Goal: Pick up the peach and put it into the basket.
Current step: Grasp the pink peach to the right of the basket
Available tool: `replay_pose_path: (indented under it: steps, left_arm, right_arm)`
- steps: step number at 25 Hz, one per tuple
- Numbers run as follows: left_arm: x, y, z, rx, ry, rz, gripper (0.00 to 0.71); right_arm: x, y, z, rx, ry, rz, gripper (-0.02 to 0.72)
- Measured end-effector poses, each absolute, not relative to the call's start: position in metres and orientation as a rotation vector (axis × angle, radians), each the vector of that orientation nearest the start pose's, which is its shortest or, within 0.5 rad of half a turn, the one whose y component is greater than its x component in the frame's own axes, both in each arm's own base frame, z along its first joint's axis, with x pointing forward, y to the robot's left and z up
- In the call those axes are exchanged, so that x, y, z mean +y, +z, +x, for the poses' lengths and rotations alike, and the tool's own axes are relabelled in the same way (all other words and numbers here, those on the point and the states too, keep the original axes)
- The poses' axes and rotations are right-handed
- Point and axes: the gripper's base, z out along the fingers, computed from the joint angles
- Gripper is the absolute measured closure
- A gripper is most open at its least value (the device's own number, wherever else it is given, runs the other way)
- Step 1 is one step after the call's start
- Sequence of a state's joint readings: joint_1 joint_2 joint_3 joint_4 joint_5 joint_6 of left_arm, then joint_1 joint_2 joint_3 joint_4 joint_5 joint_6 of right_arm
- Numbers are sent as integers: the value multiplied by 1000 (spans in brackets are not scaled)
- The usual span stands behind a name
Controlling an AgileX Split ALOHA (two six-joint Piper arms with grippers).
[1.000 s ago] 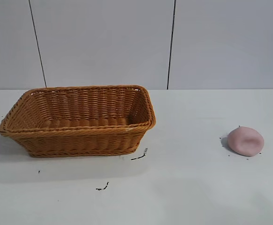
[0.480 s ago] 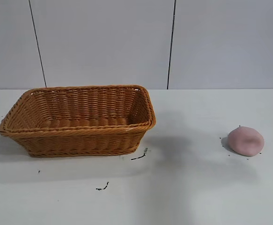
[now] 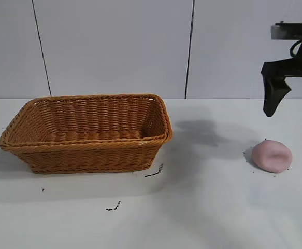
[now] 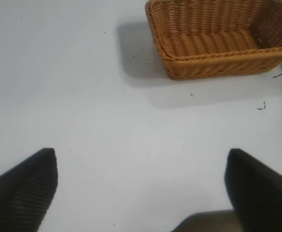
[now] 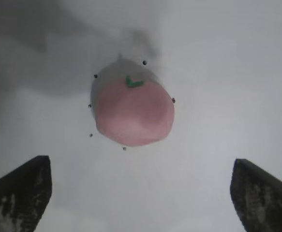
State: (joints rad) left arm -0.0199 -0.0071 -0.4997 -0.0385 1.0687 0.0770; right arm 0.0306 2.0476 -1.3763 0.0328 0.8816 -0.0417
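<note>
The pale pink peach [image 3: 271,156] lies on the white table at the right, far from the basket. In the right wrist view the peach [image 5: 133,113] shows a small green mark on top. The orange-brown wicker basket [image 3: 88,155] stands at the left, with nothing in it; the left wrist view shows the basket [image 4: 218,67] too. My right gripper [image 3: 271,106] hangs above the peach, a little behind it, apart from it. In its own view the right gripper [image 5: 141,193] is open, the peach ahead of the fingertips. My left gripper [image 4: 141,188] is open and empty over bare table, out of the exterior view.
Small black marks [image 3: 155,172] lie on the table in front of the basket, and tiny black dots ring the peach. A grey panelled wall [image 3: 114,46] stands behind the table.
My right gripper has come into the exterior view at the upper right, above the peach. Its shadow has spread over the table between basket and peach. Peach and basket have not moved.
</note>
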Motion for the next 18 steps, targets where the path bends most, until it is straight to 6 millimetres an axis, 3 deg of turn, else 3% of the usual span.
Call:
replay_pose_path:
  steps: [5, 14, 16, 18]
  left_arm:
    - [-3, 277, -6, 2042, -10, 101, 18]
    - [-3, 277, -6, 2042, -10, 101, 18]
    - [-3, 277, -6, 2042, -10, 101, 18]
    - [-3, 277, -6, 2042, -10, 101, 18]
  right_arm:
    - [15, 121, 402, 3021, 42, -73, 14]
    - [15, 110, 407, 2998, 50, -61, 19]
    - [15, 110, 407, 2998, 50, -61, 113]
    - [15, 110, 406, 3008, 53, -59, 289]
